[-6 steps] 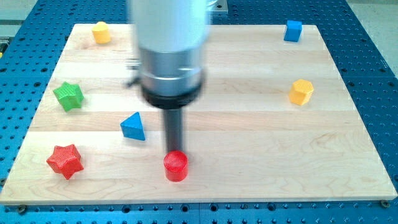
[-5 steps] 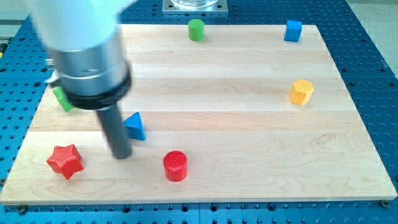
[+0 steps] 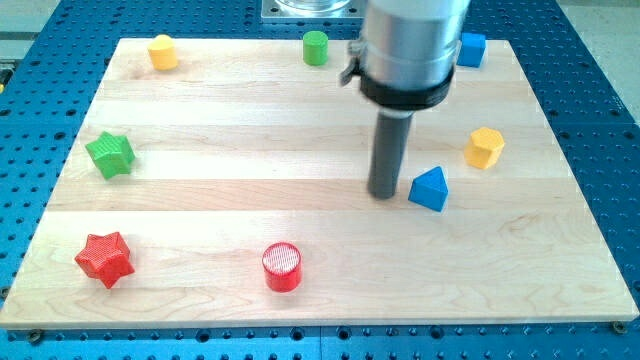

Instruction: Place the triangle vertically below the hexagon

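My tip, a bare rod with no gripper and holding nothing, stands just left of the blue triangle, which lies below-left of the yellow hexagon; seemingly light and rigid, the triangle should slide when pushed on a flat face.

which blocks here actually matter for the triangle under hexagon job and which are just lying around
In the job:
blue triangle
yellow hexagon
my tip, just to the view's left of the triangle

Lying about:
blue cube
green cylinder
yellow heart
green star
red star
red cylinder
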